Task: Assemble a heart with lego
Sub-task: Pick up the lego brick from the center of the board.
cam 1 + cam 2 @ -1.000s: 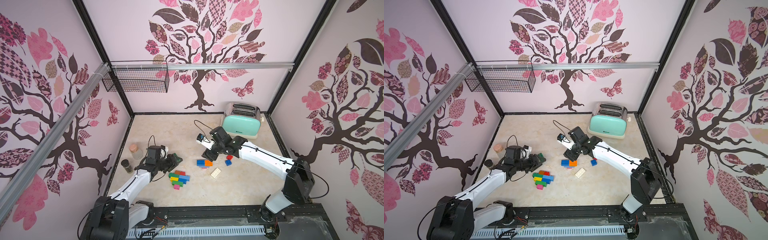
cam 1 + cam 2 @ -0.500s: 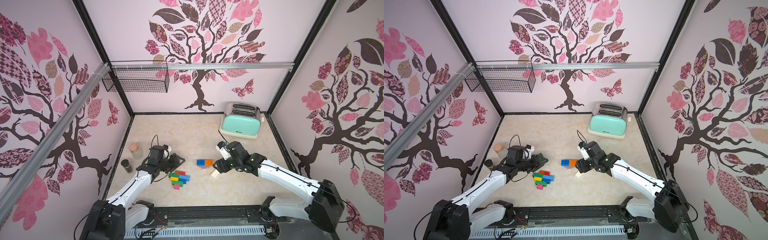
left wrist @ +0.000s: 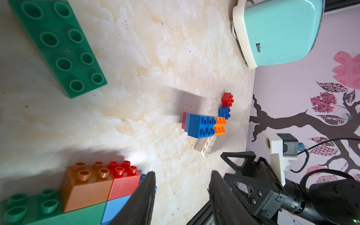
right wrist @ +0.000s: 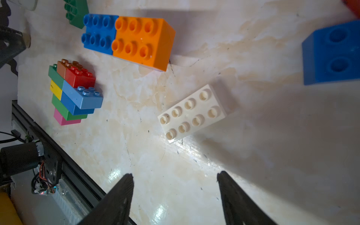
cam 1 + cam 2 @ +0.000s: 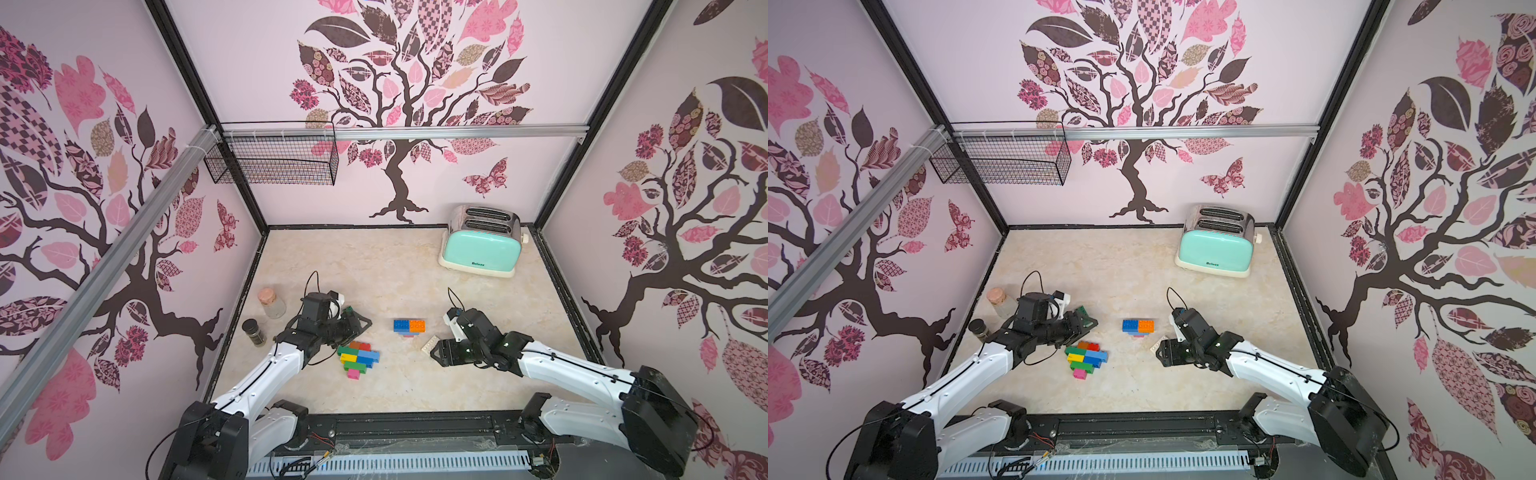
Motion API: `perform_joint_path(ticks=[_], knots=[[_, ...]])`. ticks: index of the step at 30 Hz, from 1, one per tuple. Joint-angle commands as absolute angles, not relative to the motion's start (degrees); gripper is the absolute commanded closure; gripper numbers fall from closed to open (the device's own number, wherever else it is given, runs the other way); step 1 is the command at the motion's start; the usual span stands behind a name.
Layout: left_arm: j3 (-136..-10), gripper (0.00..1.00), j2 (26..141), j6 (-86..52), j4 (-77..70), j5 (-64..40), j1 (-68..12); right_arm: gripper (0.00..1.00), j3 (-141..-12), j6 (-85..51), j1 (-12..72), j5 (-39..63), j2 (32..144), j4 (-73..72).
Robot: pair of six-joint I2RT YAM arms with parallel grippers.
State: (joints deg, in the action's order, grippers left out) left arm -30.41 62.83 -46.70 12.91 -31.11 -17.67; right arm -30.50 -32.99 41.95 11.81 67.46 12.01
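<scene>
A: Top views; count?
B: One built cluster (image 5: 358, 356) on the table (image 5: 374, 270), toward 6 o'clock; one blue-and-orange pair (image 5: 409, 326) at its 2; one white brick (image 5: 429, 344) at its 3; two jars (image 5: 272, 303) at its 9 to 10; one toaster (image 5: 482, 249) far off toward 1 to 2.
A: Room?
B: Bare tabletop toward 12; left gripper (image 5: 359, 324) crowds the cluster at 12; right gripper (image 5: 436, 353) just beside the white brick.
A: Left wrist?
B: Jaws parted, empty; one green brick (image 3: 58, 44) lying flat; one small red brick (image 3: 227, 99) and one small blue brick (image 3: 224, 112) beyond the pair.
A: Right wrist?
B: Jaws wide, holding nothing; white brick ahead, untouched; cluster shows eight bricks.
</scene>
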Motion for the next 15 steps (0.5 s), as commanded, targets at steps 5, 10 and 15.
perform_joint_path(ticks=[5,10,15], knots=[[-30.31,0.51,62.82,-46.23,12.46,-31.11,-17.84,0.26,-30.67,-36.62,42.27,8.04,72.89,5.51],[-30.24,0.51,63.06,-46.20,12.47,-31.22,-17.84,0.25,-32.00,-36.92,43.88,6.40,75.74,2.03],[-30.06,0.51,62.93,-46.26,12.31,-31.14,-17.84,0.24,-35.53,-34.24,46.49,3.44,80.85,4.43]])
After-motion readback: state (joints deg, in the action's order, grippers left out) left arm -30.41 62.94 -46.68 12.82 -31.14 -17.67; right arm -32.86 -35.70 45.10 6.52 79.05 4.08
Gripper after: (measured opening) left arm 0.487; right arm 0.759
